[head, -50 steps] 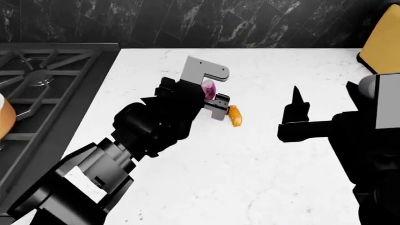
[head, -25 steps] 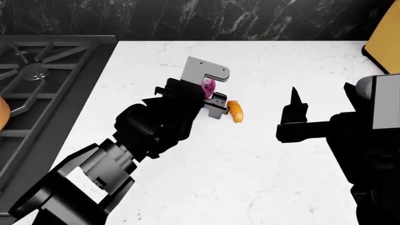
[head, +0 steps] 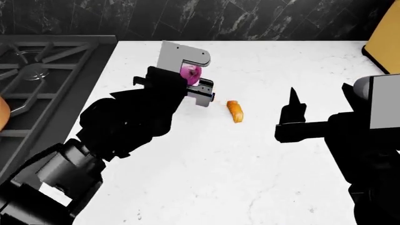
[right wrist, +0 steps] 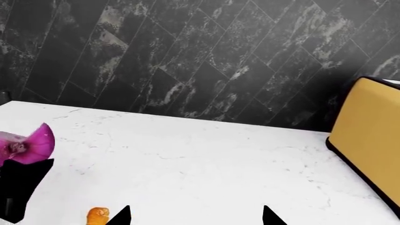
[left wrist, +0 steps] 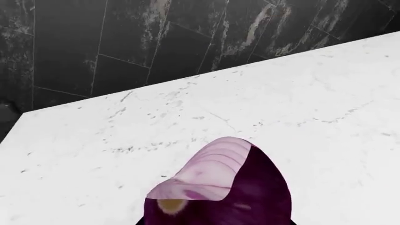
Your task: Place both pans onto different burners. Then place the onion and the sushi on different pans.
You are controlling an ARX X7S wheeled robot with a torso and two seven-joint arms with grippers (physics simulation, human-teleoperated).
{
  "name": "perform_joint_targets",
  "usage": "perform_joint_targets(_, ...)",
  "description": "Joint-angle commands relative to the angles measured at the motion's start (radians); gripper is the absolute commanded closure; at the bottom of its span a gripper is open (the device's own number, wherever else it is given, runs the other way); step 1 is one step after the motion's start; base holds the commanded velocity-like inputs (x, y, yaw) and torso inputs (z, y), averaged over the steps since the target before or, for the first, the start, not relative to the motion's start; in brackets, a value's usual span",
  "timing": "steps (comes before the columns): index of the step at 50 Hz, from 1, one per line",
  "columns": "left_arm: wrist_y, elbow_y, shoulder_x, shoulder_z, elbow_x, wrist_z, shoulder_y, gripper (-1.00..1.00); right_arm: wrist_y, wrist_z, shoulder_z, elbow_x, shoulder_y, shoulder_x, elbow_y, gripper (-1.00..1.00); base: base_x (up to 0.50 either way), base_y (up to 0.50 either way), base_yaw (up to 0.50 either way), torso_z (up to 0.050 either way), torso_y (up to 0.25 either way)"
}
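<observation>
In the head view my left gripper (head: 191, 75) is shut on the onion (head: 189, 72), a purple-magenta piece held above the white counter between a grey finger (head: 178, 55) and a black finger (head: 201, 92). The left wrist view shows the onion (left wrist: 225, 187) at its lower middle, pale cut face up. The sushi (head: 234, 111), a small orange oblong, lies on the counter to the right of that gripper. My right gripper (right wrist: 196, 218) is open and holds nothing, with the sushi (right wrist: 97, 215) well to the left of its fingertips. Only an orange sliver of a pan (head: 3, 115) shows at the far left over the burners (head: 34, 71). The black pan is out of view.
The dark stove (head: 93, 51) borders the white counter (head: 250, 164) on the left. A large yellow-orange boxy appliance (head: 384, 49) stands at the back right, also in the right wrist view (right wrist: 368, 136). A black marble wall (head: 218, 18) runs behind the counter.
My left gripper has risen and moved left with the onion in it, away from the sushi, which stays on the counter. The right arm has barely moved.
</observation>
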Motion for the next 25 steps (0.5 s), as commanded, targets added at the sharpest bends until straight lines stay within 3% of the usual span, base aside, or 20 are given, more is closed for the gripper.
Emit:
perform_joint_targets(1, -0.066, 0.391, -0.22, -0.086, -0.124, -0.162, 0.031, 1.0, 0.035, 0.012, -0.006, 0.014, 0.033, -0.033, 0.008, -1.0, 0.0, 0.0, 0.0, 0.0, 0.0)
perform_joint_targets(11, -0.075, 0.726, -0.422, -0.159, -0.226, -0.278, 0.114, 1.0, 0.207, -0.009, -0.071, 0.084, 0.212, -0.225, 0.139, -1.0, 0.0, 0.0, 0.0, 0.0, 0.0)
perform_joint_targets(25, -0.015, 0.867, -0.57, -0.234, -0.248, -0.32, 0.19, 1.0, 0.338, -0.122, -0.151, 0.101, 0.378, -0.463, 0.438, -1.0, 0.0, 0.0, 0.0, 0.0, 0.0)
